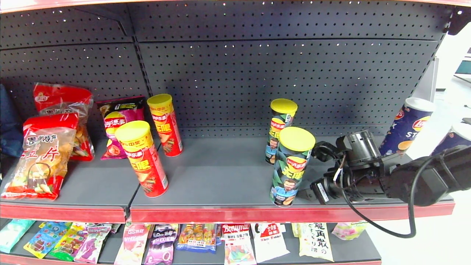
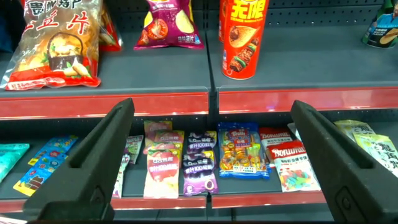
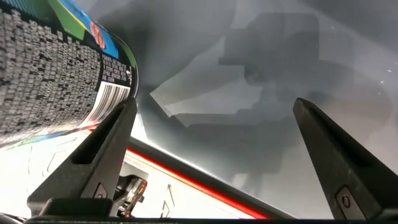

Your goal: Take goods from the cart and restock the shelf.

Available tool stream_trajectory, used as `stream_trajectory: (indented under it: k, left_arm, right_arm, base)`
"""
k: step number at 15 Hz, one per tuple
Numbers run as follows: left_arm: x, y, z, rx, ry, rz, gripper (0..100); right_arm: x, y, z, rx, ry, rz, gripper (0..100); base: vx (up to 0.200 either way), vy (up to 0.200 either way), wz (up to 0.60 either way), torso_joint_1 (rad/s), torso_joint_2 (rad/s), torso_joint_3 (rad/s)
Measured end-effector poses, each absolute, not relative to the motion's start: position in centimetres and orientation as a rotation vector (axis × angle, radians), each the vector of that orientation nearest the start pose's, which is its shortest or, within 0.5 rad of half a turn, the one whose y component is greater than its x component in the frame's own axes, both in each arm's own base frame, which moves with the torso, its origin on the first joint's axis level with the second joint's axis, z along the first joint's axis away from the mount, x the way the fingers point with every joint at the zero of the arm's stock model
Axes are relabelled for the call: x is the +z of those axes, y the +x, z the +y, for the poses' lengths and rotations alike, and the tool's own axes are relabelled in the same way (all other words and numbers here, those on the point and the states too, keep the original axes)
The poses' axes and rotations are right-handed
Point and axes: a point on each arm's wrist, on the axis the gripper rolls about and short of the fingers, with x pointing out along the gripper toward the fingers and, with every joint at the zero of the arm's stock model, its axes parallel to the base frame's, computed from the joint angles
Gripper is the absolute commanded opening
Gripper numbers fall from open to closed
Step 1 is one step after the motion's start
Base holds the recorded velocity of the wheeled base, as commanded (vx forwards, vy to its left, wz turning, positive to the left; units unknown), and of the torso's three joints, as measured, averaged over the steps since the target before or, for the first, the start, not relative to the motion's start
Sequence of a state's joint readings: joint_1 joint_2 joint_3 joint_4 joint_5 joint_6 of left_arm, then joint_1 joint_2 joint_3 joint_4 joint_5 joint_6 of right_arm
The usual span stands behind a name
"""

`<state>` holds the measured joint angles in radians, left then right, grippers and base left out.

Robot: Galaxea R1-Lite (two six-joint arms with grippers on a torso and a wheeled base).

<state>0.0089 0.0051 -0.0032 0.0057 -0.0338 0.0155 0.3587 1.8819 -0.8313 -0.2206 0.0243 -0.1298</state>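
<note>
The right tool [image 3: 214, 106] is keeping its fingers spread wide and is gripping nothing; it is lying low over the upper shelf [image 1: 220, 176], near the red front edge. The front green can [image 1: 291, 165] is standing upright on this shelf just beside the tool, on the side toward the robot's left; in the right wrist view this can is appearing next to one finger [image 3: 106, 149] and not in the gap between the two; whether it is touching that finger I cannot tell. A second green can [image 1: 280, 129] is standing right behind the first one; a red can [image 1: 142, 158] is standing well apart to the left, and a blue can [image 1: 406, 127] at the right end. The left tool [image 2: 211, 106] is also spread and empty; it is hovering in front of the shelves, facing the lower shelf [image 2: 261, 199] with small packets [image 2: 239, 149].
</note>
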Motion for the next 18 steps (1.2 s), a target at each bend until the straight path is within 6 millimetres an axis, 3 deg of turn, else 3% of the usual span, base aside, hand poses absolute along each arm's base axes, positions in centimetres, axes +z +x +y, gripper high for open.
stream_trajectory:
  k: [18]
  left_arm:
    - [7.59, -2.27, -0.1, -0.025, 0.015, 0.007, 100]
  right_arm:
    - [9.58, 29.48, 11.65, 0.429, -0.266, 0.794, 100]
  base:
    - [0.0, 0.0, 0.0, 0.0, 0.0, 0.0]
